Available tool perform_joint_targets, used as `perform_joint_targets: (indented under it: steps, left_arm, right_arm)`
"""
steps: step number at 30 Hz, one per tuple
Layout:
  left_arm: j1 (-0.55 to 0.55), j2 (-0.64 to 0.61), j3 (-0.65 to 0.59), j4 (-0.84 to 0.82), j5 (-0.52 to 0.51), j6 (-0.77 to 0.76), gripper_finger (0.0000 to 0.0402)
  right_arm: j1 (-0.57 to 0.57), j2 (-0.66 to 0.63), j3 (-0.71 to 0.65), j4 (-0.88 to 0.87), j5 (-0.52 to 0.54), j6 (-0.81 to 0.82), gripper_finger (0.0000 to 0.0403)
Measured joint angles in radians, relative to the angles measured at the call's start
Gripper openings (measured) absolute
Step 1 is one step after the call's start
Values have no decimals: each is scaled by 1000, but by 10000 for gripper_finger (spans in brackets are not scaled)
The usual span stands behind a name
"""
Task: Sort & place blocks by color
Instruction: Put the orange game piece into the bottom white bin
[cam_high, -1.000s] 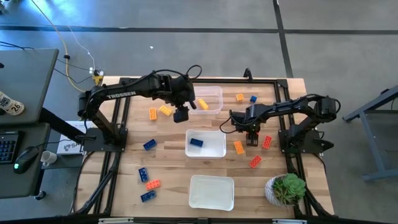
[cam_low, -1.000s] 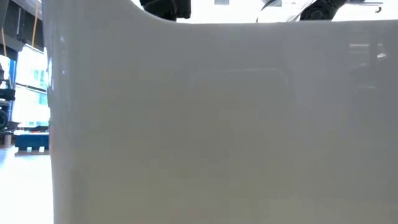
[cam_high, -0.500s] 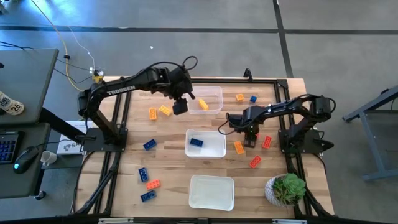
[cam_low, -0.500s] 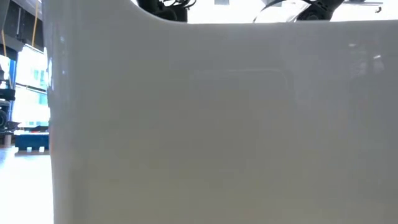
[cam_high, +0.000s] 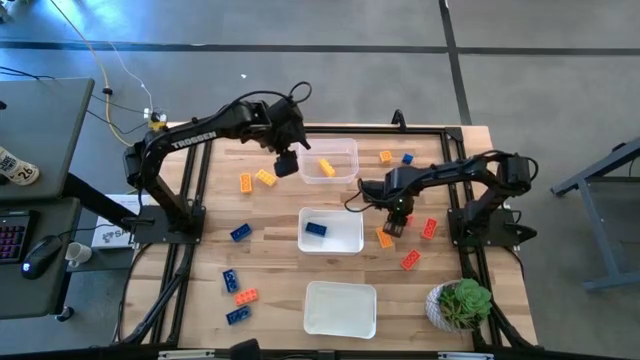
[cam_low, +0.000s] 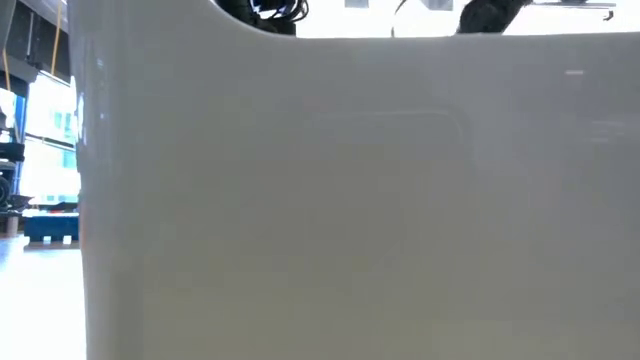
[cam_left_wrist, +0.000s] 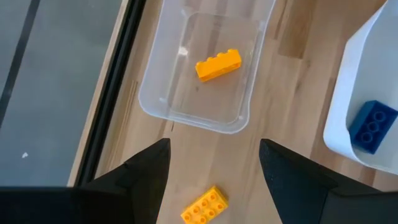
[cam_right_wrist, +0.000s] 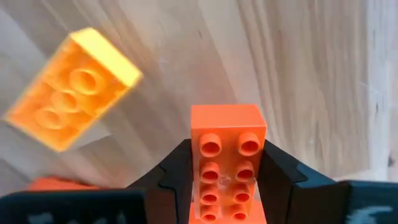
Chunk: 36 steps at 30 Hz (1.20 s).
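Note:
Small studded blocks lie scattered on the wooden table (cam_high: 270, 250). My left gripper (cam_high: 285, 163) (cam_left_wrist: 214, 146) hovers open, just left of the far clear tub (cam_high: 352, 145) (cam_left_wrist: 155, 106), which holds one yellow-orange block (cam_left_wrist: 217, 64). A yellow block (cam_left_wrist: 204, 206) lies on the table under it. The middle tub (cam_high: 355, 245) holds a blue block (cam_high: 316, 229) (cam_left_wrist: 373, 124). My right gripper (cam_high: 393, 224) (cam_right_wrist: 227, 149) is shut on an orange-red block, next to a loose orange block (cam_high: 383, 238) (cam_right_wrist: 68, 115). The low view shows only a white tub wall (cam_low: 320, 200). My right gripper pinches the orange-red block (cam_right_wrist: 227, 158) between its two fingers, one on each long side, with the studded face toward the wrist camera. The fingers (cam_right_wrist: 177, 171) come from above, pointing down. Whether the block is clear of the table I cannot tell.
Red blocks (cam_high: 430, 228) (cam_high: 410, 260) lie right of my right gripper. Orange and blue blocks (cam_high: 386, 156) (cam_high: 407, 158) sit near the far edge. Blue and orange blocks (cam_high: 240, 232) (cam_high: 245, 296) lie at the left. A near tub (cam_high: 340, 308) and potted plant (cam_high: 460, 303) stand at the near edge.
My left gripper has moved toward the table's far edge, to the spot left of the far tub. My right gripper has shifted a little toward the table's left, closer to the loose orange block.

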Motion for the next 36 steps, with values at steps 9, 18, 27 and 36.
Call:
perform_joint_targets:
  steps: [9, 18, 27, 36]
  left_arm:
    - [32, 0, 0, -52, 19, 54, 235]
    - [48, 0, 0, -52, 50, 54, 235]
    - [47, 0, 0, -56, 49, 3, 235]
    - [33, 0, 0, -192, 55, -79, 235]
  right_arm:
    - [134, -1, 204, -91, -17, 241, 113]
    - [282, -3, 443, -30, 3, 514, 113]
    - [416, -4, 489, 286, 51, 589, 113]
    - [516, 15, 489, 417, 95, 476, 113]
